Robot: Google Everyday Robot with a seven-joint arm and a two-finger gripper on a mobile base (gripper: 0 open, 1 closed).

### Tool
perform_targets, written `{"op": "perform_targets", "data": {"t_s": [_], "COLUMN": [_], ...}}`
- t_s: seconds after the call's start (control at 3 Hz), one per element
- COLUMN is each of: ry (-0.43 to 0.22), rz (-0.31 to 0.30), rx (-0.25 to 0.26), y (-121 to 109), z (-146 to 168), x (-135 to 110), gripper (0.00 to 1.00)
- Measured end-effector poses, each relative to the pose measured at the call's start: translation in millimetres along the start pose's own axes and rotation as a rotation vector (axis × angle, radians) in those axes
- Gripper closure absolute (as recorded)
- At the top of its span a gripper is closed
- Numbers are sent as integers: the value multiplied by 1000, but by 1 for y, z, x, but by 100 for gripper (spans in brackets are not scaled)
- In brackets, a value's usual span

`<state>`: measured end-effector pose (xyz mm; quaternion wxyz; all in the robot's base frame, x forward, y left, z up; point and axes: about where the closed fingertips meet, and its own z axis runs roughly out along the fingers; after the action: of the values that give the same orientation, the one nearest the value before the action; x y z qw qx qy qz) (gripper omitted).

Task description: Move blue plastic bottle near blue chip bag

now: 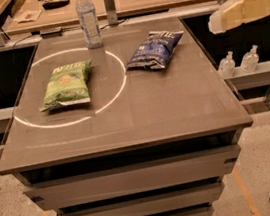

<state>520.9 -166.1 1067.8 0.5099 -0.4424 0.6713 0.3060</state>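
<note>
The blue plastic bottle (87,17) stands upright at the back edge of the grey table (146,113), left of centre, with a white cap and a pale label. The blue chip bag (155,50) lies flat on the table to the bottle's right and nearer to me, about a hand's width from it. My gripper (219,20) is at the end of the cream arm, high at the right, past the table's right edge. It is well apart from both the bag and the bottle and holds nothing I can see.
A green chip bag (67,82) lies at the left inside a white ring of light (114,90). A metal post (109,5) stands just right of the bottle. Two small pump bottles (238,61) sit on a ledge at the right. A wooden bench runs behind.
</note>
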Motion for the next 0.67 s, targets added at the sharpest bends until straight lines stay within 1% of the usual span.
{"op": "perform_targets", "data": {"t_s": [0.33,0.67], "ry": [0,-25], "rz": [0,12], "rx": [0,16], "y": [0,-5], "z": [0,16], "x": [0,3], "gripper": [0,0]}}
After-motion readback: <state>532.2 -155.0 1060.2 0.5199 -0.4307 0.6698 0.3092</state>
